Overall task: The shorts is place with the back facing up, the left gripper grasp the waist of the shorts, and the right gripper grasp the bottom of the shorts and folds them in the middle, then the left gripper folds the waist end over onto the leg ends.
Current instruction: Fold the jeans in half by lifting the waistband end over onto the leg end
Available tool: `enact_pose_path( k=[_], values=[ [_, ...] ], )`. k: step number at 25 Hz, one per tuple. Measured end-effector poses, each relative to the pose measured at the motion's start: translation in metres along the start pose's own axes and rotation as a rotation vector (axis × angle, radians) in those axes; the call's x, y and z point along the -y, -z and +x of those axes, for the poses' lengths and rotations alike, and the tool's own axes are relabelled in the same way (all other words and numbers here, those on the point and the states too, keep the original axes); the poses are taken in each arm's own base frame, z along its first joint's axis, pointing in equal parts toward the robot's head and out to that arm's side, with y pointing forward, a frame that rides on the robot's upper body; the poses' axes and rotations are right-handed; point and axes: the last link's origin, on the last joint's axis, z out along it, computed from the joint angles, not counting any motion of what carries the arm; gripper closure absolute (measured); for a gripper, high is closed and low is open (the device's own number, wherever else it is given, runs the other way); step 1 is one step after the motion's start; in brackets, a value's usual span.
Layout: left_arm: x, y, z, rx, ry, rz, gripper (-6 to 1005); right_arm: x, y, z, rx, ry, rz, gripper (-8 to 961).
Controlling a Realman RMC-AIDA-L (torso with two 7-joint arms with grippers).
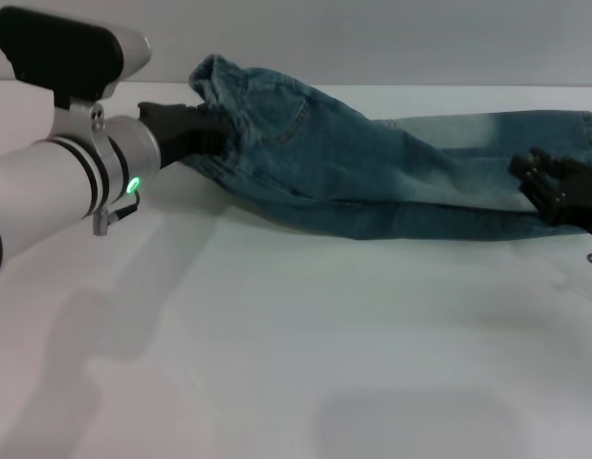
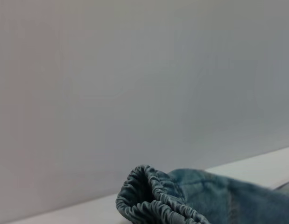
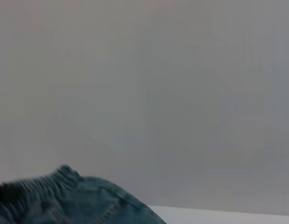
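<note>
Lying on: the white counter (image 1: 276, 344), toward its far edge, are the shorts (image 1: 372, 163), folded lengthwise into one long narrow strip running from the robot's left to its right.
Shorts, colour: blue faded denim, darker at the waist, paler toward the leg ends (image 1: 573, 143).
Waist: the puckered elastic band (image 2: 149, 196) is bunched and raised off the counter at the left end (its gathered ridges fill the lower part of the left wrist view).
Back pocket: one patch pocket (image 1: 291, 110) shows on the raised part near the waist.
Left claw: the left gripper (image 1: 205, 129), black, on a silver-white arm with a small green light (image 1: 134, 185), is pressed together on the waist fabric, holding that end up.
Right claw: the right gripper (image 1: 554, 186), black, sits at the far right, over the near edge of the leg ends; its prongs are spread and do not pinch the cloth.
Right wrist view: the waist band and dark denim show low in the picture against a plain grey wall (image 3: 158, 93).
Leg ends: flat on the counter, well apart from the lifted waist.
</note>
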Motion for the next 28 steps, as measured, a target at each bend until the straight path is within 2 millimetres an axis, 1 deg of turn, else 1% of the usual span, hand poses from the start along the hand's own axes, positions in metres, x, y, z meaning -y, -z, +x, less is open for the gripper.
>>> enact_pose_path(
  k=[2,3,4,6,10,17,24,28],
  values=[
    [0.000,0.000,0.000,0.000,0.000,0.000,824,0.003,-0.004,0.000,-0.013,0.007,0.018,617],
    [-0.005,0.007,0.009,-0.014,-0.002,-0.017,830,0.003,-0.006,-0.001,-0.016,0.009,0.023,655],
    [-0.011,0.014,0.018,-0.032,-0.005,-0.033,868,0.003,-0.009,-0.001,-0.019,0.012,0.027,692],
    [-0.015,0.018,0.022,-0.041,-0.009,-0.044,869,0.003,-0.014,-0.004,-0.021,0.020,0.024,767],
    [-0.028,0.031,0.038,-0.072,-0.023,-0.079,870,-0.007,-0.031,-0.006,-0.039,0.027,-0.025,915],
    [-0.043,0.045,0.058,-0.108,-0.049,-0.122,871,-0.030,-0.061,0.000,-0.106,0.040,-0.118,927],
    [-0.056,0.056,0.072,-0.132,-0.076,-0.158,872,-0.041,-0.076,0.006,-0.155,0.039,-0.151,927],
    [-0.062,0.062,0.079,-0.151,-0.088,-0.175,872,-0.042,-0.078,0.006,-0.161,0.036,-0.156,927]
  ],
)
